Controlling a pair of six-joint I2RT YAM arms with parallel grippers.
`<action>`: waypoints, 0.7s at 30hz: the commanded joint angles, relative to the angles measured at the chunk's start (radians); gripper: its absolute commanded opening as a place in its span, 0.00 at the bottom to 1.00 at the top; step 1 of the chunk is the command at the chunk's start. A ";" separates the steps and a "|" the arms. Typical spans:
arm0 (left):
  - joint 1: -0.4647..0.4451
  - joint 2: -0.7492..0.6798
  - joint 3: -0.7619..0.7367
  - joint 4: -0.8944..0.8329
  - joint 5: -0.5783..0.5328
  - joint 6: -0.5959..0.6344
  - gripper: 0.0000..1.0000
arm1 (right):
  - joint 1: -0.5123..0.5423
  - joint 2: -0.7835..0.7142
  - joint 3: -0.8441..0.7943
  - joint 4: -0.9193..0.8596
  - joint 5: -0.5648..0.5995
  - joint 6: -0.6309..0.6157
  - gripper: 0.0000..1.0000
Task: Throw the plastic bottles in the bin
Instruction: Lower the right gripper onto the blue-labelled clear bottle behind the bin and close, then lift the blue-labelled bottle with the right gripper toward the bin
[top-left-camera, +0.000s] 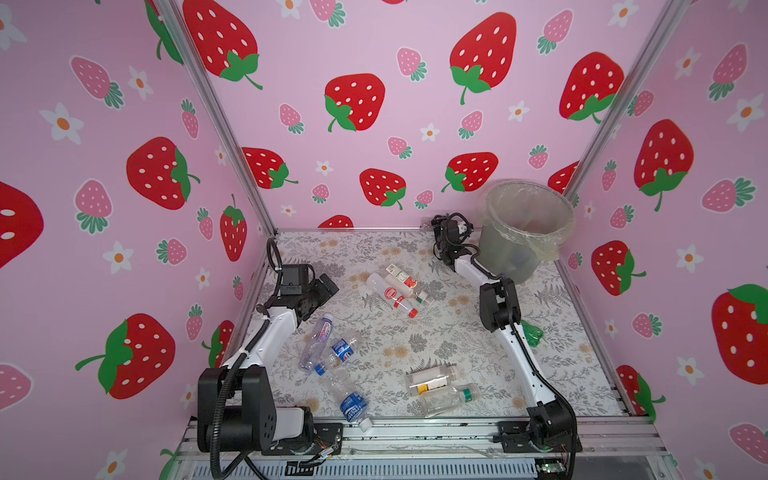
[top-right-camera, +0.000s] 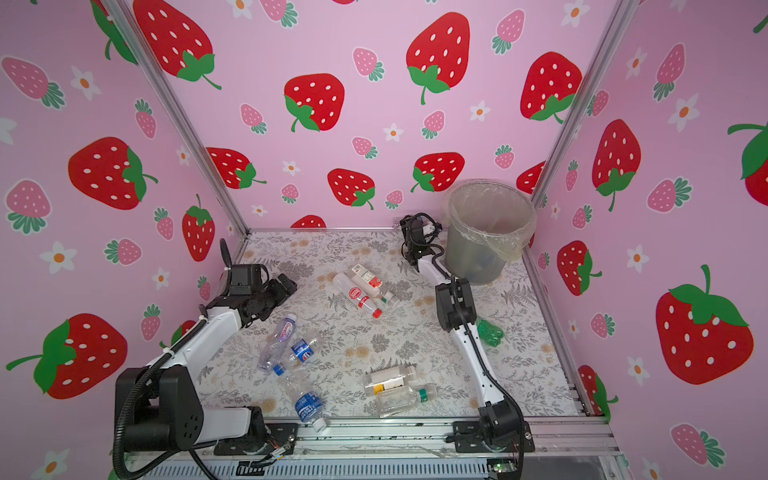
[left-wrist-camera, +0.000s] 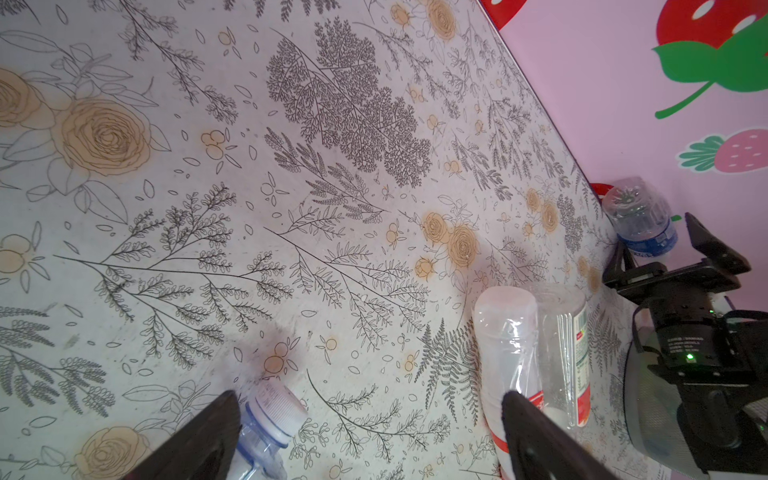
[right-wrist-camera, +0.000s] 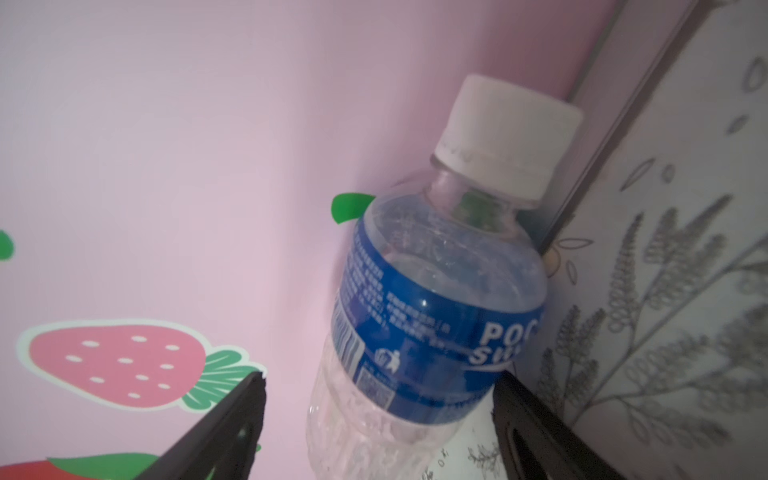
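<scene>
The right gripper (right-wrist-camera: 378, 382) has its jaws spread, one on each side of a clear bottle (right-wrist-camera: 436, 311) with a blue label and a white cap. One jaw is at the bottle's side; the other stands clear of it. The bottle sits close against the pink wall (right-wrist-camera: 166, 166), at the back edge of the table (right-wrist-camera: 665, 291). The bin (top-left-camera: 498, 253) stands just beside this gripper's wrist.

The left gripper (left-wrist-camera: 365, 436) has its jaws spread wide, holds nothing and is above the table. A capped bottle neck (left-wrist-camera: 274, 409) lies just beside one jaw, and two white bottles (left-wrist-camera: 507, 345) lie beside the other. Other bottles (top-left-camera: 345, 351) lie on the table between the arms.
</scene>
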 joint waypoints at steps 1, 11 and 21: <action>0.006 -0.019 -0.011 0.002 0.006 -0.011 1.00 | -0.013 0.062 0.032 0.013 0.054 0.063 0.85; 0.006 -0.030 -0.011 -0.006 -0.002 -0.009 1.00 | -0.041 0.101 0.075 0.058 0.049 0.082 0.65; 0.006 -0.036 -0.003 -0.014 -0.003 -0.009 1.00 | -0.041 0.056 0.058 0.090 -0.009 -0.030 0.46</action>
